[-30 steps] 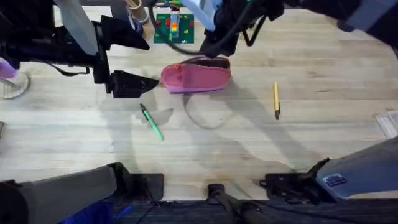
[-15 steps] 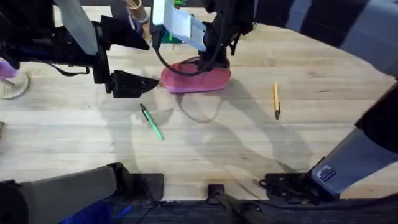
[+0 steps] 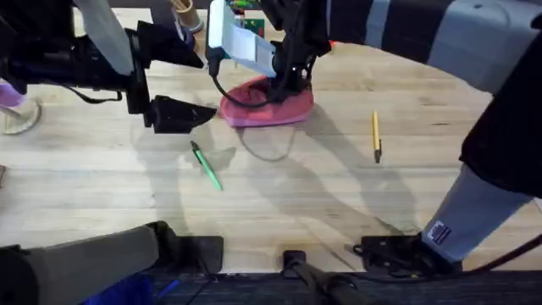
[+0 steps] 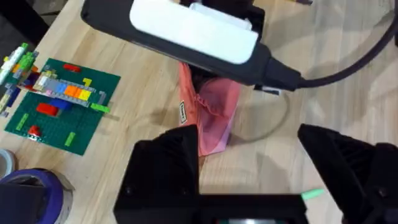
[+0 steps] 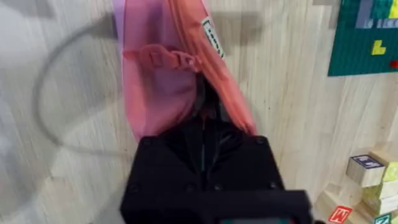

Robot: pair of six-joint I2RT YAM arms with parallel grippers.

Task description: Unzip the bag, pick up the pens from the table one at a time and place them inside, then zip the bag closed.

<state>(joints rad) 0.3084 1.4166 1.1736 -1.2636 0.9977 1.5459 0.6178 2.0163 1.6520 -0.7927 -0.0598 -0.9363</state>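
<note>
Small white tag (image 5: pixel 212 38) on the pink bag (image 5: pixel 163 81) with dark print too small to read, the same tag in the left wrist view equally unreadable, red toy block (image 5: pixel 339 214) at the bench edge showing a white letter M

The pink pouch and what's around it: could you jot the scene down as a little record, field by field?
pouch: pink pouch lying on the wooden table, its opening gaping
right gripper: right gripper down at the pouch's opening, fingers closed
left gripper: left gripper open, just beside the pouch's end, not touching it
green pen: green pen on the table, near the left gripper
yellow pen: yellow pen on the table, on the pouch's other side
pens in pouch: none seen
behind the pouch: green block plate
</note>
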